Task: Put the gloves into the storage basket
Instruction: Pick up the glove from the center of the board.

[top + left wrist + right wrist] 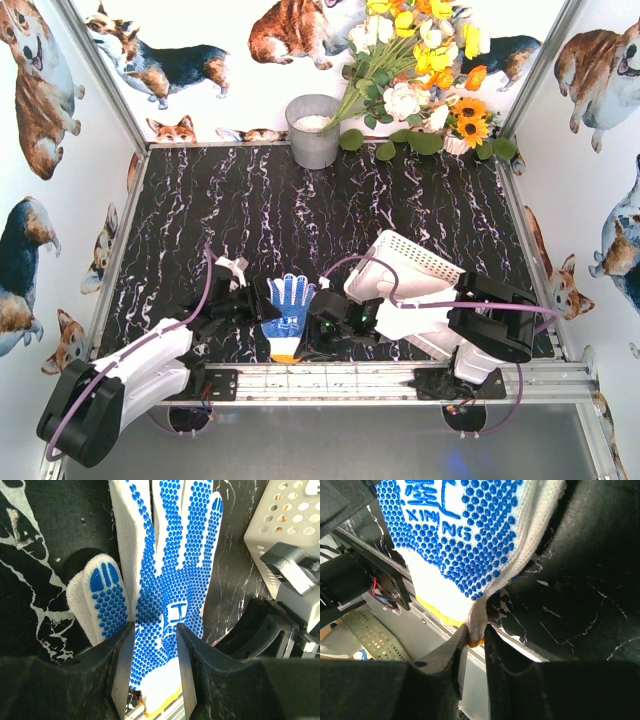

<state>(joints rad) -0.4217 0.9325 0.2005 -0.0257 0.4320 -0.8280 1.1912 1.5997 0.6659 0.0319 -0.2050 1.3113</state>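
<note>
The right arm hides the near part of the white storage basket (412, 262), which sits tilted on the black marbled worktop (250, 200), so only its far rim and slotted side show from above. The left wrist view catches just one perforated corner. Both wrist views cut the blue-dotted glove (288, 312) short, and only this one glove can be made out for certain.

It lies palm up, between the two arms, with its fingers pointing toward the back wall. It is white knit studded with blue dots, with a printed mark on the palm and yellow-orange trim at the cuff.

The left gripper (154, 627) has its jaws apart astride the lower palm, the fabric creased into a fold between them. Whether the tips press on it is hard to judge. The right gripper (476, 635) has its jaws clamped together on a pinch of the cuff's edge.

The cuff reaches the worktop's near edge at the aluminium rail (330, 380). The basket stands just right of the glove, apart from it. The widest stretch of worktop runs beyond the fingertips toward the grey bucket (313, 135) and the flowers (420, 60) at the back wall
</note>
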